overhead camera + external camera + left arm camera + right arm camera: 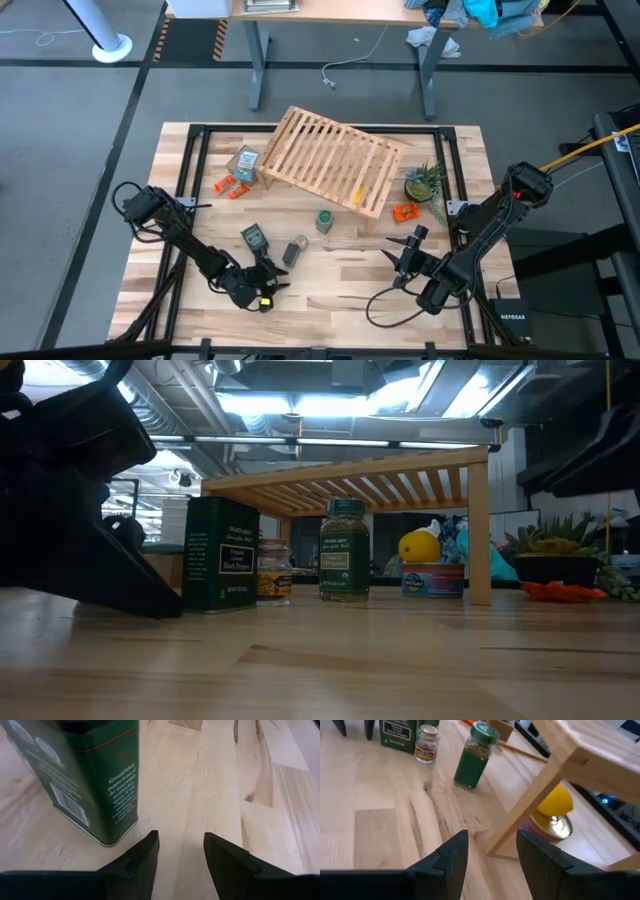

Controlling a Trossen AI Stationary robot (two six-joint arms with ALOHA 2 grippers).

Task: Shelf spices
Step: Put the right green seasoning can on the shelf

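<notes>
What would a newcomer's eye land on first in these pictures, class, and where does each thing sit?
The light-wood slatted shelf dominates the far middle of the table, standing empty on top. In front of it stand a dark green pepper tin, a tiny clear glass jar and a round green spice jar. The left gripper and right gripper are partly open well in from the near edge, holding nothing.

The dark green tin is cut off at its top.
</notes>
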